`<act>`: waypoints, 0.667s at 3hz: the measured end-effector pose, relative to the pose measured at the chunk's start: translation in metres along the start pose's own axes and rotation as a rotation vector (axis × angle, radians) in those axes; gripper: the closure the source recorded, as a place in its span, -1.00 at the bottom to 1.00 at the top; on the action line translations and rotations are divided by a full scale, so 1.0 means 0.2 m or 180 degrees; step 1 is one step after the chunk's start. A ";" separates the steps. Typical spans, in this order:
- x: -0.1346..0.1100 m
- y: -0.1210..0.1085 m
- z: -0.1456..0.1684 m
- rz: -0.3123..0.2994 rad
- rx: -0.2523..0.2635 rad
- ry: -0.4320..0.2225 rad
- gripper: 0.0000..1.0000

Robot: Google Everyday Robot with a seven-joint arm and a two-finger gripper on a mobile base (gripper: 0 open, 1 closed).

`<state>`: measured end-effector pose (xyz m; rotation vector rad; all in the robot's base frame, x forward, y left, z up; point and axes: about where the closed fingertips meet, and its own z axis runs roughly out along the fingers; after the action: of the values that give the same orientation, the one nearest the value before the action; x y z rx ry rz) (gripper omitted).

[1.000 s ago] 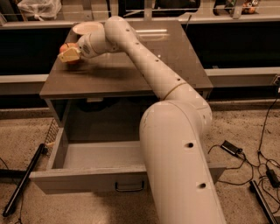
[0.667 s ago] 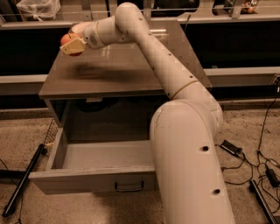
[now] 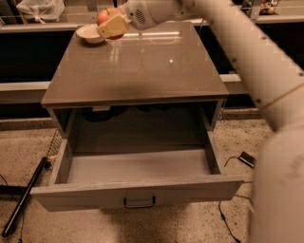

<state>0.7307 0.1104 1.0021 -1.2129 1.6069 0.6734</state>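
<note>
Gripper (image 3: 110, 24) clamps apple (image 3: 104, 16) — beside bowl (image 3: 88, 34).

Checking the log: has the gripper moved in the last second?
Yes. The gripper, holding a red fruit, went toward the table's far edge, beside the bowl.

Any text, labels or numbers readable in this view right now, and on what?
None can be read: no words or numbers show on the gripper, which holds a red fruit beside the white bowl at the table's far left corner, nor on the table, the open drawer or the plastic bag.
</note>
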 end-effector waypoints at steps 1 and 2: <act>0.10 0.02 -0.20 0.0013 0.0133 0.0170 1.00; 0.10 0.03 -0.20 0.0013 0.0132 0.0171 1.00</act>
<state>0.7109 0.0705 0.9968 -1.2068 1.6601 0.6119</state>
